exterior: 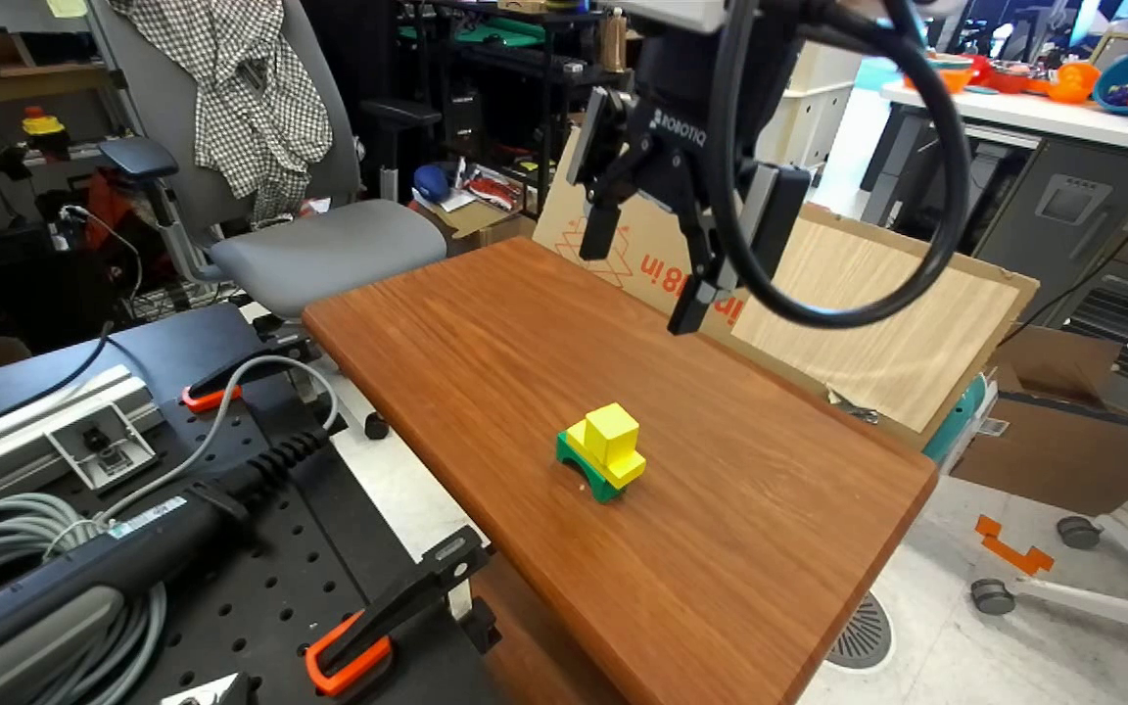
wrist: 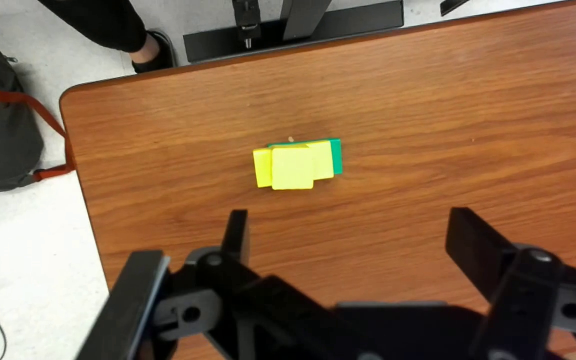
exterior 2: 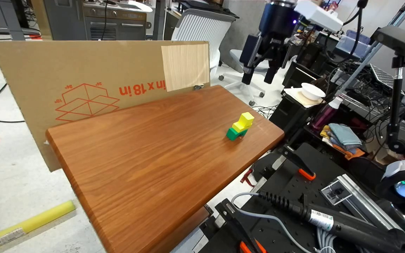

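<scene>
Your tool (exterior: 642, 279) hangs spread, empty, above the surface (exterior: 721, 470); green arch (exterior 2: 235, 134) props yellow slab (exterior: 627, 469), slab carries yellow cube (exterior: 612, 432), flat faces likely steadying them.

This room seems to me to be a robotics laboratory, with something of a workshop in it. A gripper (exterior: 644, 270) bears the name ROBOTIQ. Beside the wooden table (exterior: 525, 333) I see a black bench (exterior: 260, 587) full of small round holes, carrying clamps (exterior: 402, 595) and a coiled grey cable (exterior: 11, 539). A camera-like bar (exterior 2: 404, 44) sits on a jointed stand, near many tangled wires (exterior 2: 359, 75). An office chair (exterior: 329, 250) stands close by, while an oven-like cabinet (exterior 2: 132, 31) resembles rather a kitchen.
</scene>
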You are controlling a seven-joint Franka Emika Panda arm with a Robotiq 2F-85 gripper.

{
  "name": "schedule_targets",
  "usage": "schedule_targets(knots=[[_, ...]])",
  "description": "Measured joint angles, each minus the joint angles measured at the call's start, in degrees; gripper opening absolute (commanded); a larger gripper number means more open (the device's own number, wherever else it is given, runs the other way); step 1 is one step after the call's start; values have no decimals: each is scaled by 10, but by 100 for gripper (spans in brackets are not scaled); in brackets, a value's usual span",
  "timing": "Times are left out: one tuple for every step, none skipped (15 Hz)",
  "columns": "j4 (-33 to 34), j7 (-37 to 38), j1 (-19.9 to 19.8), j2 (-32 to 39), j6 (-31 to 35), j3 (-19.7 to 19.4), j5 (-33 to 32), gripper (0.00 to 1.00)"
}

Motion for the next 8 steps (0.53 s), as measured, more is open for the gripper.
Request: schedule_targets(knots=[[12,2,-3,17,0,1,0,100],[24,5,-7,33,0,2,0,100],[35,8,-11,46,-1,3,0,100],[45,11,-14,58,-1,3,0,100],[55,14,-16,70,-2,3,0,100],[63,17,-18,81,-3,3,0,100],[71,20,-20,92,-3,4,0,100],[77,22,-21,103,-4,4,0,100]])
